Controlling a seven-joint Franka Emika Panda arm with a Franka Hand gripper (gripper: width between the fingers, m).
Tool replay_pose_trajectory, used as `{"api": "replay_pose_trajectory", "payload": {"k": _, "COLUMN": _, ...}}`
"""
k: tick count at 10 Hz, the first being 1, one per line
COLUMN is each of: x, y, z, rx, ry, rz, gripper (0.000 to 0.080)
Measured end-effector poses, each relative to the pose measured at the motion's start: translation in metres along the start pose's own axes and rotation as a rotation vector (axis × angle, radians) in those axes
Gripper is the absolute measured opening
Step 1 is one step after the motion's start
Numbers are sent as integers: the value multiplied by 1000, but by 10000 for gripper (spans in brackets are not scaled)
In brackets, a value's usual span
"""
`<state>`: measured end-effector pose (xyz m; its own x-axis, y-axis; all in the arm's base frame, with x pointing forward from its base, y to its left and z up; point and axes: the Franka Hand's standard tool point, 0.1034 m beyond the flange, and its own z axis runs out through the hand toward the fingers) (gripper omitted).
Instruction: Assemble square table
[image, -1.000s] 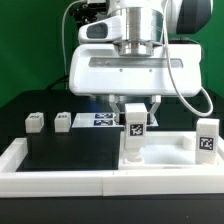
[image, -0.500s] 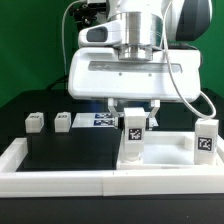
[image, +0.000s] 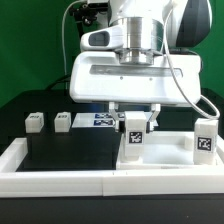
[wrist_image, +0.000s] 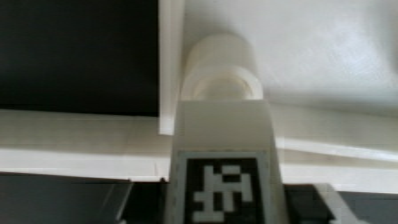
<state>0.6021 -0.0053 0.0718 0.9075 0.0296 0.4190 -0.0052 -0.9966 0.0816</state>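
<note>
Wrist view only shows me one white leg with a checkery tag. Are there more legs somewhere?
Observer: Yes. A second leg stands upright at the exterior view's right, apparently on the white slab.
Operator: Any others?
Observer: Two more. A first loose block and a second loose block sit apart on the black surface at the exterior view's left.
Operator: Is something holding my leg?
Observer: The gripper has a finger on each side of the held leg, which stands upright on the slab.
</note>
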Motion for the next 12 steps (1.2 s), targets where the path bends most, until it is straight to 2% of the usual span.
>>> {"api": "replay_pose_trajectory", "payload": {"k": 2, "x": -3, "y": 2, "z": -1, "rx": -9, "ry": 23, "rz": -1, "gripper": 291}}
{"api": "replay_pose_trajectory", "payload": {"k": 5, "x": -3, "y": 2, "z": -1, "rx": -9, "ry": 23, "rz": -2, "gripper": 291}}
{"api": "replay_pose_trajectory", "payload": {"k": 6, "x": -3, "y": 2, "z": -1, "rx": -9, "ry": 23, "rz": -2, "gripper": 452}}
{"api": "replay_pose_trajectory", "payload": {"k": 7, "x": -3, "y": 2, "z": -1, "rx": -9, "ry": 23, "rz": -2, "gripper": 452}}
{"api": "replay_pose_trajectory", "payload": {"k": 8, "x": -3, "y": 2, "z": -1, "rx": -9, "ry": 23, "rz": -2, "gripper": 612}}
{"api": "replay_pose_trajectory", "payload": {"k": 9, "x": -3, "y": 2, "z": -1, "rx": -9, "ry": 23, "rz": -2, "gripper": 641}}
{"api": "replay_pose_trajectory", "payload": {"k": 12, "x": -3, "y": 2, "z": -1, "rx": -9, "ry": 23, "rz": -2, "gripper": 648}}
